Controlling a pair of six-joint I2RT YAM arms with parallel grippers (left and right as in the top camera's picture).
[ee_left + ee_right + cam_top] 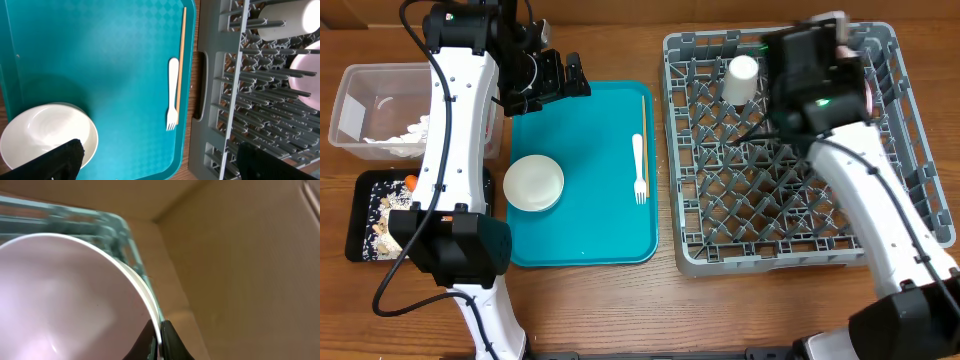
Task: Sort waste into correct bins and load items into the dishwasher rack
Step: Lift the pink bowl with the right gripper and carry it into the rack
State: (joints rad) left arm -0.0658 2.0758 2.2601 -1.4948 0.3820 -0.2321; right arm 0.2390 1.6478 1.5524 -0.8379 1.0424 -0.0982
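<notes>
On my overhead feed the teal tray (582, 225) sits mid-surface (600, 310), with the dishwasher rack (910, 190) at its 3 o'clock. The right arm (880, 215) reaches over the rack toward its 1 o'clock corner. The right jaws are clenched on the rim of a pale-pink plate (65, 295), and both fingertips (169, 339) pinch that edge in the wrist feed. The rack's corner shows behind the plate. I cannot tell whether the plate rests on the pegs. A white cup (740, 78) lies at the rack's 11 o'clock corner.

The left arm (460, 120) hangs over the tray's 11 o'clock corner. The left jaws are released, with the fingers (65, 160) spread wide and nothing between them.

On the tray, a white bowl (533, 182) sits at 9 o'clock. A white fork (640, 168) lies near the 3 o'clock edge with its tines pointing to 6. A wooden chopstick (644, 120) lies just beside it, running 12 to 6.

The clear tub (350, 85) stands at the tray's 10 o'clock, with a crumpled napkin (405, 140) inside. The black tray (358, 205) is at 8 o'clock and holds food scraps (385, 222). A small carrot (410, 181) lies at its 12 o'clock edge.
</notes>
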